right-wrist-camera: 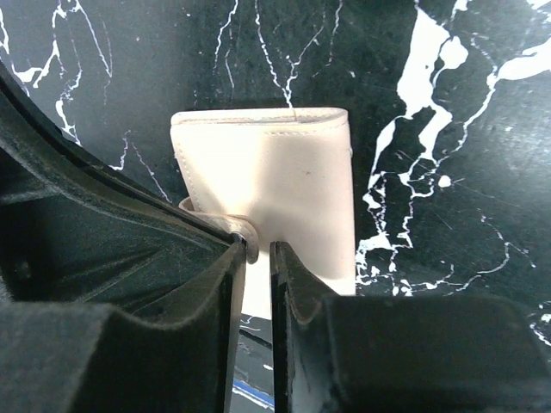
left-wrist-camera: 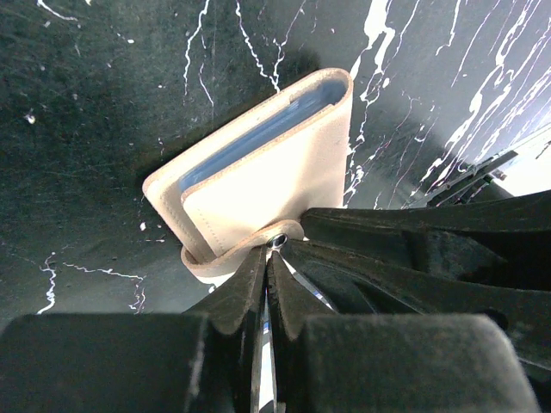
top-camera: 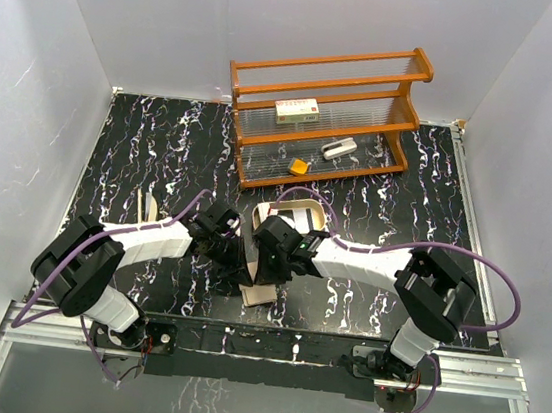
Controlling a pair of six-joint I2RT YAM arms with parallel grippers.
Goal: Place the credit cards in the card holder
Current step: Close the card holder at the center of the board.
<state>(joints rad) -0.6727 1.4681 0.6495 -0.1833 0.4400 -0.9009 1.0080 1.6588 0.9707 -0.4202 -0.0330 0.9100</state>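
Note:
The tan card holder (left-wrist-camera: 258,185) lies folded on the black marble table at the near middle (top-camera: 264,291), between both grippers. A blue card (left-wrist-camera: 258,138) shows edge-on inside its fold. Its snap flap (left-wrist-camera: 245,245) curls round the near edge. My left gripper (left-wrist-camera: 269,249) is shut at the snap flap, its tip right at the snap. My right gripper (right-wrist-camera: 256,249) stands at the card holder's (right-wrist-camera: 275,181) near edge, jaws a narrow slit apart with the beige leather between them. No orange-yellow card shows.
A wooden rack (top-camera: 327,117) at the back holds a white box with red print (top-camera: 297,110), a small orange block (top-camera: 299,166) and a silver-white piece (top-camera: 338,149). An oval beige-rimmed tray (top-camera: 301,210) lies just behind the grippers. Pale flat pieces (top-camera: 150,206) lie at the left.

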